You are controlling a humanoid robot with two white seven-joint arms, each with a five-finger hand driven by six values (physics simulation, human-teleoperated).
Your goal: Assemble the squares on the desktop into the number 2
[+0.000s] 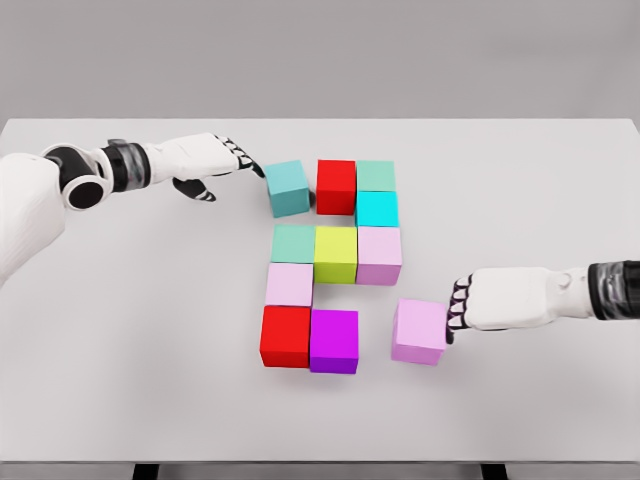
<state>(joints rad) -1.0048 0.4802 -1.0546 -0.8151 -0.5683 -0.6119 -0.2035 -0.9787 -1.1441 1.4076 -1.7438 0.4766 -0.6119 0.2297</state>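
- Your left hand (215,160) reaches in from the left over the white table (120,330); its fingers are stretched out flat, holding nothing, with the fingertips (252,166) just at the upper left edge of the teal cube (288,188).
- That teal cube sits slightly turned and a little apart from the red cube (336,185) in the top row; a pale green cube (376,175) closes that row on the right.
- Below the pale green one you have a cyan cube (377,208).
- Middle row, left to right, touching: green cube (293,243), yellow-green cube (336,253), pink cube (380,254).
- A light pink cube (289,284) sits under the green one.
- Bottom row: a second red cube (286,335) touching a purple cube (334,340).
- A lilac cube (419,331) stands apart to the right of the purple one.
- Your right hand (500,298) lies against the lilac cube's right side, fingers (457,305) extended against it, not closed round it.
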